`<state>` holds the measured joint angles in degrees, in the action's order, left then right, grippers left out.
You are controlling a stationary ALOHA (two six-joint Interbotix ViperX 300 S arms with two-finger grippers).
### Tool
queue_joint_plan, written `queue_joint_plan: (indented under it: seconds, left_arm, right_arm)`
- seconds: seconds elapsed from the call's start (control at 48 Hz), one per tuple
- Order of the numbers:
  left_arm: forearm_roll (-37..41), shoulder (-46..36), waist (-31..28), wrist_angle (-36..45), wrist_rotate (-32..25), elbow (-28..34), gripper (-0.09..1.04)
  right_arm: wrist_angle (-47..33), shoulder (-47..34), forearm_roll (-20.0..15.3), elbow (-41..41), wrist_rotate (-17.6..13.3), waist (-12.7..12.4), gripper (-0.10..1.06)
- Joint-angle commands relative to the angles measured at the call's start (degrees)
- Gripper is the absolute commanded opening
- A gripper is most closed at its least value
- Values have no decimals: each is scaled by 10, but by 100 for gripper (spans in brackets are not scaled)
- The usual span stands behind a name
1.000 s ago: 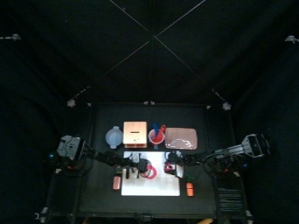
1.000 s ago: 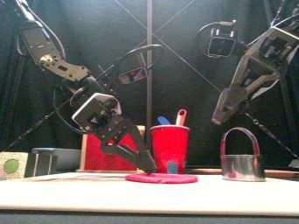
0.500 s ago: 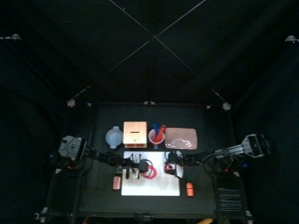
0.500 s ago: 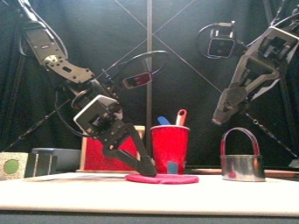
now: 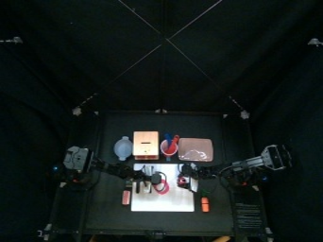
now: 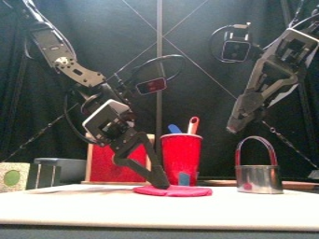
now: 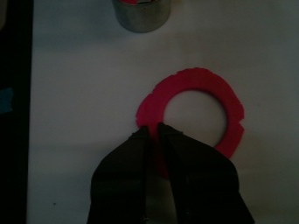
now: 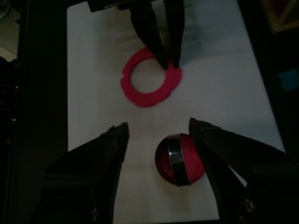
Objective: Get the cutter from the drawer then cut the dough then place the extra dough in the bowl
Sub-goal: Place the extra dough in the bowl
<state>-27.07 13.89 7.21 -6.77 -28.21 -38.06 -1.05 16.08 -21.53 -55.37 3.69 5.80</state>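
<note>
A pink dough ring (image 6: pixel 173 190) lies flat on the white cutting board (image 5: pixel 171 202). My left gripper (image 6: pixel 156 179) slants down onto the ring's left edge; in the left wrist view its jaws (image 7: pixel 158 133) are pinched together on the rim of the dough ring (image 7: pixel 198 105). The metal cutter (image 6: pixel 258 174) stands upright on the board to the right, its wire handle up. My right gripper (image 8: pixel 158 125) hangs open well above the cutter (image 8: pixel 177 160), which shows red dough inside it. The dough ring (image 8: pixel 152 75) and the left gripper (image 8: pixel 158 39) lie beyond.
Behind the board stand the red cup (image 6: pixel 182 159) with a blue and a red knife, the wooden box (image 6: pixel 107 159) with its red drawer front, and the blue-grey bowl (image 6: pixel 56 171) at far left. The pink tray (image 5: pixel 197 148) lies at the back right.
The left gripper's jaws have closed further while its fingertips stay at the dough ring's edge. The right arm and the cutter have not moved.
</note>
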Motion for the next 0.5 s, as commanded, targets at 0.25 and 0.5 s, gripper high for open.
queue_joint_plan:
  seconds: [0.25,0.5]
  left_arm:
    - [41,-143,-4,-29,0,-25,52]
    - [72,-221,-47,-26,-1,-69,52]
  right_arm:
    - [4,10,-2,18,0,-3,90]
    - [2,8,4,16,1,-4,90]
